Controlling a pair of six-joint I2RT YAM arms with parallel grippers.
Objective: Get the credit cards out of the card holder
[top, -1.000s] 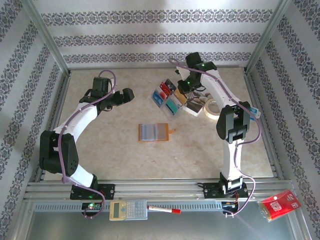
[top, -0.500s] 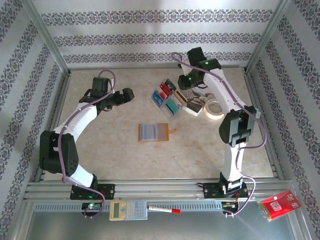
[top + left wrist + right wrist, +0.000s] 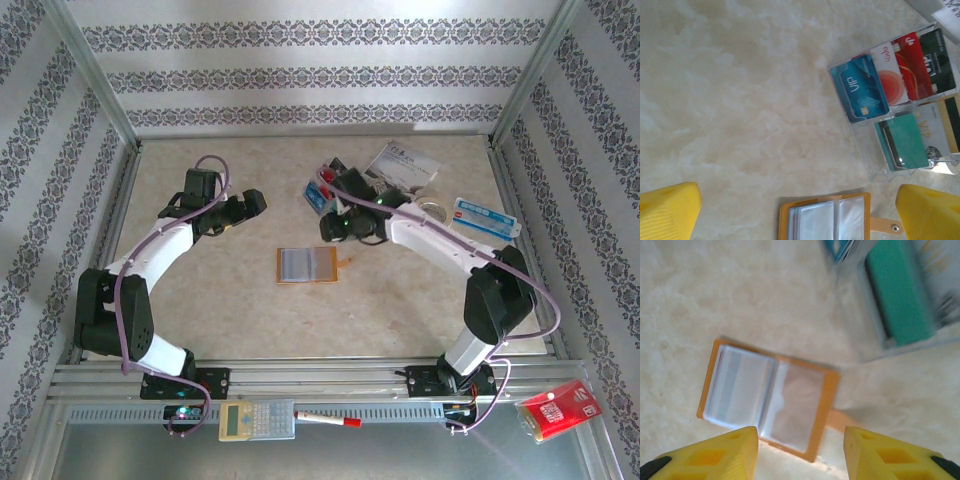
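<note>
One small flat orange-tan folding card holder (image 3: 308, 265) lies open on the beige marbled table (image 3: 200, 300), midway between the two arms, grey-clear plastic sleeves face up and its thin strap tab pointing right. It touches neither gripper.

The credit cards (image 3: 900, 95) sit apart from it, stacked in one clear plastic tray (image 3: 867, 167) farther back on the table. In the left wrist view seven thin plastic rectangles can be counted:
- Upper row, four: a blue card (image 3: 862, 92), a white card with an orange-red disc (image 3: 890, 72), a red card (image 3: 912, 60) and a black card (image 3: 938, 60).
- Lower row, three: a teal card (image 3: 905, 142), a pale grey printed card (image 3: 932, 132) and a tan-yellow card (image 3: 953, 135) cut off by the frame edge.

The left gripper (image 3: 258, 200) hangs left of the tray, its two yellow fingers (image 3: 667, 210) spread wide and grasping nothing. The right gripper (image 3: 800, 450) hovers just behind the card holder's far edge, its two yellow fingers (image 3: 710, 455) parted with nothing between them.

Behind the right arm lie one white-grey printed brochure (image 3: 400, 165), one long white-and-blue box (image 3: 485, 215) and one roll of pale tape (image 3: 432, 210).
</note>
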